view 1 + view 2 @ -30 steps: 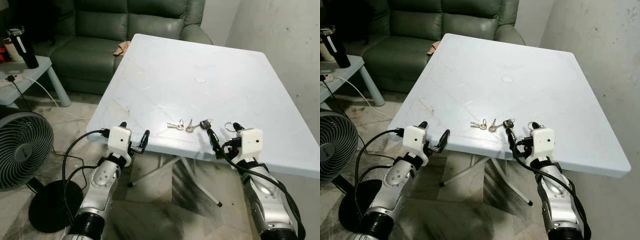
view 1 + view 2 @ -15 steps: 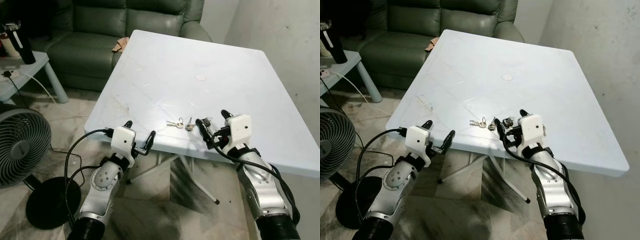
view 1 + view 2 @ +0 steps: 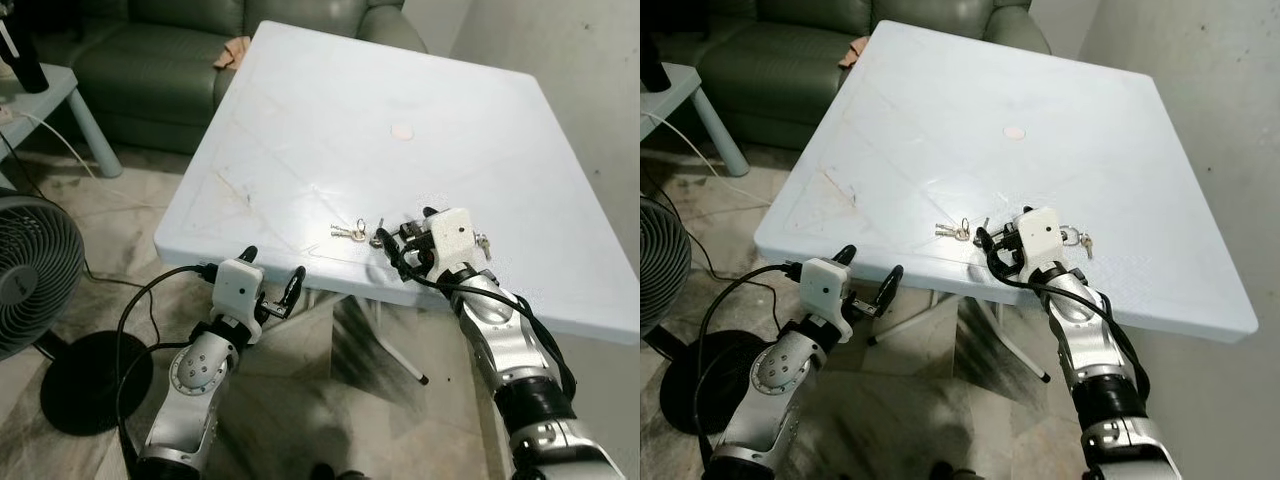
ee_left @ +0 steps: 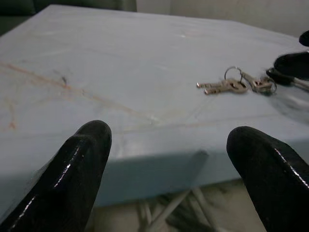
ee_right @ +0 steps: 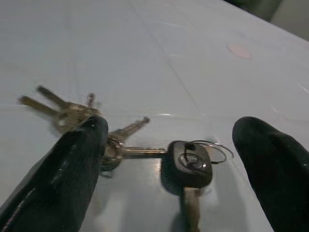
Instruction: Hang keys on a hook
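Note:
A small bunch of silver keys lies near the front edge of the pale blue table. A black-headed key on a wire ring lies beside them. My right gripper rests low over the table, open, and its fingers stand on either side of the black-headed key without closing on it. A further key ring lies just right of that wrist. My left gripper hangs open just below and in front of the table's front edge, empty, facing the keys.
A green sofa stands behind the table. At the left are a floor fan and a small side table. A wall runs close along the right. Black cables trail from my left arm.
My right gripper has moved forward from the table's front edge onto the tabletop, straddling the black-headed key. The camera has moved closer and tilted down. The left arm has barely moved.

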